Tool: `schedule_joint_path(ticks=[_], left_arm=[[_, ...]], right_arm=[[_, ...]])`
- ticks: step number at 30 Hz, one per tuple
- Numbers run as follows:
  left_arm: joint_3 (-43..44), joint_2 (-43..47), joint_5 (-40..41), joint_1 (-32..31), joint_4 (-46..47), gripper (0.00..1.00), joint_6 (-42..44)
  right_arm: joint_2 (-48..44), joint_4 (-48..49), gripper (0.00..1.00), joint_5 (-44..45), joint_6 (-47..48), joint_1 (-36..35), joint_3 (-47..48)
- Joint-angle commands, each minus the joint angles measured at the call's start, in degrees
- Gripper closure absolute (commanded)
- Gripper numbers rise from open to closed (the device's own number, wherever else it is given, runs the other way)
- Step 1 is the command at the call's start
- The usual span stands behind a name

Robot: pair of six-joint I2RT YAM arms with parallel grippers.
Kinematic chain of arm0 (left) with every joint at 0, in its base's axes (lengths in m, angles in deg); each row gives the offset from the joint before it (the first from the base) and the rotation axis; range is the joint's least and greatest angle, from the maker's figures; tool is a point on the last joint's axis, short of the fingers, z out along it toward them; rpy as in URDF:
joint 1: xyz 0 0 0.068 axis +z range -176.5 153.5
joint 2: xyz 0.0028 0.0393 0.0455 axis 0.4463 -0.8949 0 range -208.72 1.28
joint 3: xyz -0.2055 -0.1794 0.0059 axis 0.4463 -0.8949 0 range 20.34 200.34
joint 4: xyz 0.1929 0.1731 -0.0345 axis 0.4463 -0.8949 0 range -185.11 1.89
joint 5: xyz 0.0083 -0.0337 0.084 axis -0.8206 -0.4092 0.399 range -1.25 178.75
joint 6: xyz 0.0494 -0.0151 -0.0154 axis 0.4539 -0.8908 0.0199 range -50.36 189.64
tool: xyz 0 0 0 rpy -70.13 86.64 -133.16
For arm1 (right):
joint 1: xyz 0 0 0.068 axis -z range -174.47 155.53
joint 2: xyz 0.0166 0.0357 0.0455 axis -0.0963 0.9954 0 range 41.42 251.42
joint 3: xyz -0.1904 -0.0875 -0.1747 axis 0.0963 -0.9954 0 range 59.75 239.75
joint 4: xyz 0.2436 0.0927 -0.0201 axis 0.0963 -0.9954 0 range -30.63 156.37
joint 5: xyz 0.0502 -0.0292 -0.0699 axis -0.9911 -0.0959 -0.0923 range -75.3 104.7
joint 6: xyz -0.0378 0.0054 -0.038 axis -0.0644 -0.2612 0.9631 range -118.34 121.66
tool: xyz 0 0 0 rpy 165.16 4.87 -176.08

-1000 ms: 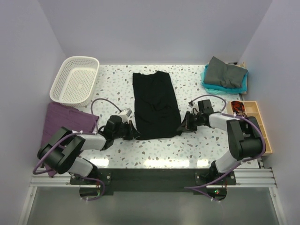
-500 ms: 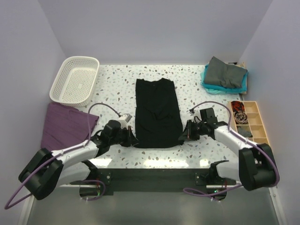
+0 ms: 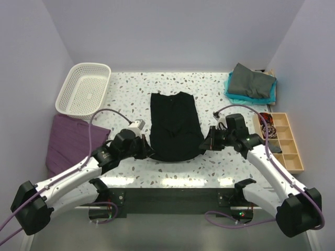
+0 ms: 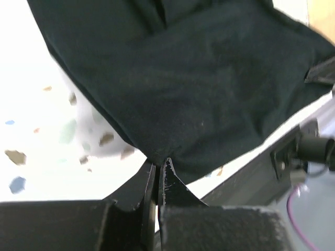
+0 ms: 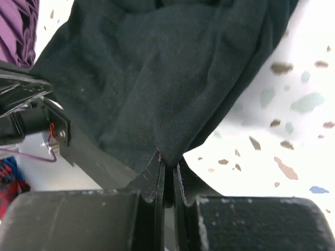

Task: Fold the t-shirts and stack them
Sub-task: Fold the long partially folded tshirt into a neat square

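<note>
Left gripper (image 3: pixel 148 153) and right gripper (image 3: pixel 203 147) each clamp a near corner of the black fabric t-shirt (image 3: pixel 174 125). White lattice basket (image 3: pixel 84 89) far left; grey tee (image 3: pixel 254 81) atop teal tee (image 3: pixel 233 92) far right.

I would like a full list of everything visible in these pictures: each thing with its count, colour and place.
black t-shirt: one, black, middle of the table, its near edge lifted by both grippers
dark grey t-shirt: one, dark grey, far right corner, lying on the teal one
teal t-shirt: one, teal, far right corner, under the grey one
lattice basket: one, white plastic, far left corner
purple cloth: one, purple, left edge, near side of the basket
compartment tray: one, light wood, right edge
table: one, white with coloured speckles
left gripper: one, black, shut on the black t-shirt's near left corner
right gripper: one, black, shut on its near right corner
</note>
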State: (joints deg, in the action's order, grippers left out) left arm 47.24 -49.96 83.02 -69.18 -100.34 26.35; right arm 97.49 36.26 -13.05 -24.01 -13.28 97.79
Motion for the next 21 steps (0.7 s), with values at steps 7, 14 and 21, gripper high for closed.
schedule_joint_path(ticks=[7, 14, 21], left_arm=[[17.5, -12.6, 14.0, 1.1, -3.3, 1.00, 6.8], [24.8, -23.7, 10.5, 8.8, 3.9, 1.00, 10.1], [35.9, -36.0, 7.7, 14.5, 5.9, 1.00, 15.6]], right_arm=[[11.9, 2.5, 1.00, 8.0, 4.0, 0.0, 15.6], [26.1, 5.1, 0.99, 7.6, 5.1, 1.7, 26.1], [39.4, 5.3, 1.00, 5.9, 5.6, 4.5, 38.1]])
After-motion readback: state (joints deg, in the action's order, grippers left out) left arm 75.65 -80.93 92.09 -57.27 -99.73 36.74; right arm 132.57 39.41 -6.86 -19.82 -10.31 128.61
